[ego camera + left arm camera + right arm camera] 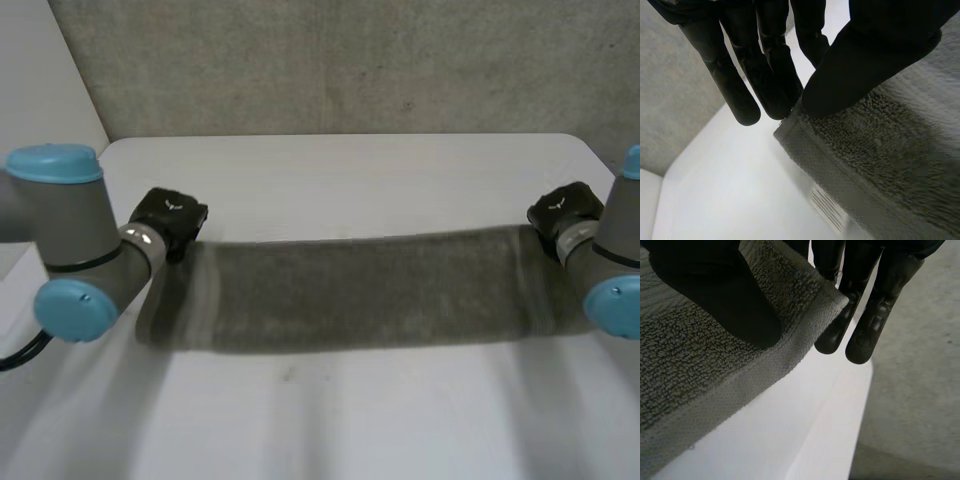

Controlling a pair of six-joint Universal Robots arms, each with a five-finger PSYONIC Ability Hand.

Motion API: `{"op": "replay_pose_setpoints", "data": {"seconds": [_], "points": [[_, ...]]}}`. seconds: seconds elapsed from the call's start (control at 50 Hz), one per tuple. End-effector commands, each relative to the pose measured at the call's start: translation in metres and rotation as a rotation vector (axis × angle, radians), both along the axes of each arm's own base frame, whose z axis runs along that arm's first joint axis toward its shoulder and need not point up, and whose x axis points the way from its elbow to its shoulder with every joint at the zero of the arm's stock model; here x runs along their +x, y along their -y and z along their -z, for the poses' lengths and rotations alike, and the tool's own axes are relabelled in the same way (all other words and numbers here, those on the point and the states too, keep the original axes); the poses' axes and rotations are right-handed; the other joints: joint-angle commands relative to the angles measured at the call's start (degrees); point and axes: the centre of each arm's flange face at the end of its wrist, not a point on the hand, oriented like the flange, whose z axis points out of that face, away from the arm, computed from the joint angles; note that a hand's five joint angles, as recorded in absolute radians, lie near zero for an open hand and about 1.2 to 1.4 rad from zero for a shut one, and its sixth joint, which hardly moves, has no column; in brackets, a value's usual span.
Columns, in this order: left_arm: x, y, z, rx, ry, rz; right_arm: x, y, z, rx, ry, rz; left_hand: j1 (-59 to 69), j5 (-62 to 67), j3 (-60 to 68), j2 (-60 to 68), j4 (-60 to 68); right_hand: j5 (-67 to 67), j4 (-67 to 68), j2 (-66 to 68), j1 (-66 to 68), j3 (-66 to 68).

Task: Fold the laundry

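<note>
One grey towel (pixel 360 290) over white table (pixel 350 180)

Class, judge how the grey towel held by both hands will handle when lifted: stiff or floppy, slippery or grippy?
Probably floppy: the towel spans as a soft band between the left hand and right hand, pinched at its corners. Likely grippy rather than slippery: looped pile shows under each thumb.
</note>
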Motion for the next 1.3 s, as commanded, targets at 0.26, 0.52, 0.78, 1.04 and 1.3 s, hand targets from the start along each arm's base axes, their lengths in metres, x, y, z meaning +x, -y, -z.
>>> {"op": "replay_pose_setpoints", "data": {"seconds": [0.26, 0.52, 0.78, 1.04, 1.3], "points": [[-0.030, 0.019, 0.008, -0.063, -0.023, 0.048, 0.022, 0.028, 0.008, -0.218, 0.044, -0.043, -59.3, -58.5, -59.7, -59.8, -59.8, -57.3, -58.3, -57.7, -45.7, -58.1], [-0.017, -0.015, -0.023, -0.067, -0.059, 0.016, 0.011, -0.004, -0.043, -0.183, 0.222, -0.142, -59.3, -58.5, -59.7, -59.8, -59.8, -57.3, -58.3, -57.7, -45.7, -58.1], [0.006, -0.062, -0.038, -0.127, -0.288, -0.034, -0.038, -0.053, -0.016, 0.247, 0.238, -0.022, -59.3, -58.5, -59.7, -59.8, -59.8, -57.3, -58.3, -57.7, -45.7, -58.1], [0.016, -0.071, -0.020, -0.122, -0.345, -0.064, -0.068, -0.055, 0.017, 0.253, 0.290, 0.005, -59.3, -58.5, -59.7, -59.8, -59.8, -40.6, -41.6, -41.0, -29.0, -41.4], [0.015, -0.073, -0.021, -0.122, -0.346, -0.058, -0.069, -0.044, 0.031, 0.187, 0.304, -0.042, -59.3, -58.5, -59.7, -59.8, -59.8, -13.1, -14.1, -13.6, -1.5, -13.9]]}}
